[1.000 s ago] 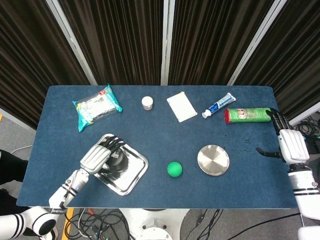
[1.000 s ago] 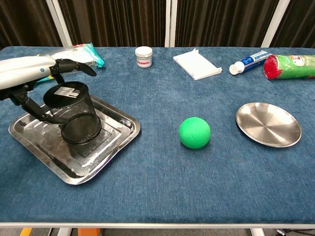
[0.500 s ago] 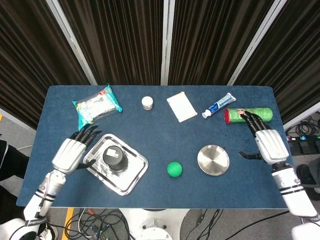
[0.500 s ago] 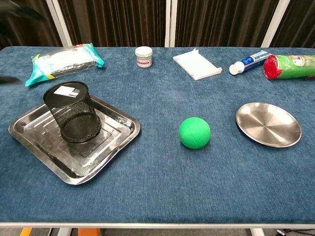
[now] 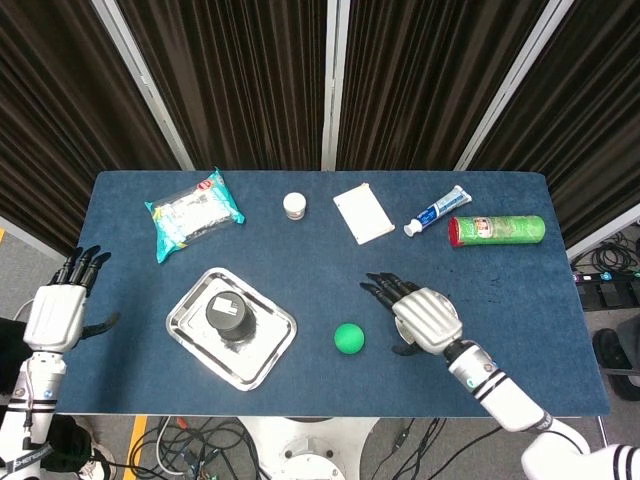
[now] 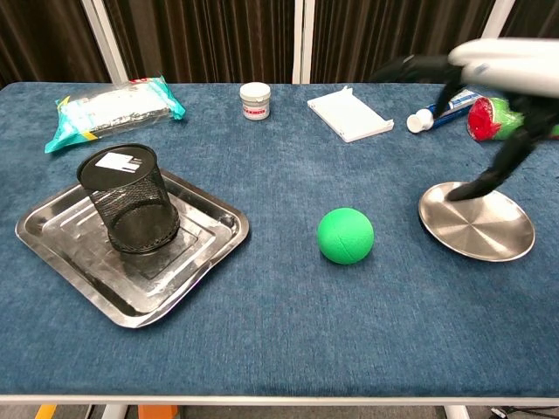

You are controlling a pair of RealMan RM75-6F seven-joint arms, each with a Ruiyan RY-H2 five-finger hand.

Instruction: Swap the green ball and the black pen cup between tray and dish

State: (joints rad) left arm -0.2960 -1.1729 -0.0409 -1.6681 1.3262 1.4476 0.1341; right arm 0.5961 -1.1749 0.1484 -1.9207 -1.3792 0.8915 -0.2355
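**Right hand hovering over the dish as ball and cup sit apart**

The right hand (image 5: pixel 425 318) is hanging over the steel dish (image 6: pixel 479 229) with fingers spread and nothing in them, hiding most of the dish from the head camera; in the chest view the hand is blurred and partly cut off by the frame's right edge, with one dark fingertip reaching down to the dish's rim. The green ball (image 5: pixel 348 338) is lying on the bare blue desk (image 5: pixel 300 250), just beside that hand, between dish and tray. The black pen cup (image 6: pixel 129 199) is standing in the steel tray (image 6: pixel 205 262), tilted a little, a white label on its top too small to read. The left hand (image 5: pixel 57 312) is holding over the desk's left edge, fingers apart and empty, out of the chest camera's sight. Along the far side are lying a teal packet (image 5: pixel 192 213), a small white jar (image 5: pixel 294 206), a white box (image 5: pixel 363 212), a toothpaste tube (image 5: pixel 437 211) and a green canister (image 5: pixel 497 230), the last partly covered by the right hand in the chest view; their printing is not legible
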